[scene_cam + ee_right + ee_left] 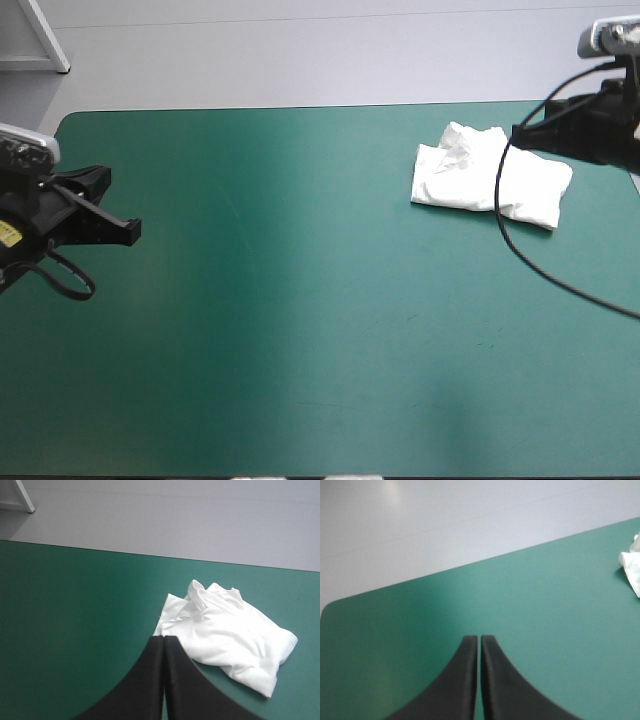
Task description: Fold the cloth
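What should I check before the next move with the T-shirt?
1. T-shirt folded into a bundle: ok.
2. Fold neat: not ok, the far end is rumpled.
3. T-shirt fully on the table: ok.
4. Left claw shut, empty, far from the T-shirt: ok.
5. Right claw shut, holding nothing: ok.
6. Right claw not touching the T-shirt: ok, its tip is well above the bundle.
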Robot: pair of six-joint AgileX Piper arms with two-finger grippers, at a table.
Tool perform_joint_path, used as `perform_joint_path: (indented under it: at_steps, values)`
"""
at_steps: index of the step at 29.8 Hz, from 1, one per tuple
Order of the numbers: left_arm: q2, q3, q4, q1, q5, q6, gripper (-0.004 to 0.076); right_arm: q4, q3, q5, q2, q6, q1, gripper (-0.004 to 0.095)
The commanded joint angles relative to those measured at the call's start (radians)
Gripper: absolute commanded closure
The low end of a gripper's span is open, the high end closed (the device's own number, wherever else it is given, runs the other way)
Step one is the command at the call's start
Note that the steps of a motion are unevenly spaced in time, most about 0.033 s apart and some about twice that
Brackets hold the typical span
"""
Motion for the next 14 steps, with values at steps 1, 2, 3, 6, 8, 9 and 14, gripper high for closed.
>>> perform_joint_path:
  at_steps: [1, 2, 3, 6, 8, 9, 14]
  values:
    - [-0.106, 0.017, -0.018, -0.001, -0.078, 0.01, 0.0703, -0.017, 0.213, -0.23, -0.189, -0.011, 0.047, 0.0925]
    - [-0.141, 0.041, -0.018, -0.001, -0.086, 0.024, 0.0703, -0.005, 0.299, -0.28, -0.243, -0.011, 0.049, 0.0925]
    - [-0.169, 0.064, -0.018, -0.001, -0.091, 0.038, 0.0703, 0.003, 0.368, -0.319, -0.287, -0.016, 0.049, 0.0925]
    - [-0.279, 0.171, -0.032, -0.001, -0.118, 0.075, 0.0703, 0.014, 0.622, -0.449, -0.439, -0.058, 0.049, 0.0925]
    - [-0.343, 0.251, -0.045, -0.001, -0.139, 0.082, 0.0703, 0.039, 0.777, -0.508, -0.519, -0.12, 0.049, 0.0925]
    - [-0.376, 0.3, -0.045, -0.001, -0.15, 0.082, 0.0703, 0.057, 0.848, -0.531, -0.567, -0.144, 0.049, 0.0925]
    - [-0.52, 0.57, -0.052, -0.001, -0.167, 0.08, 0.0703, 0.085, 1.132, -0.608, -0.746, -0.179, 0.049, 0.0925]
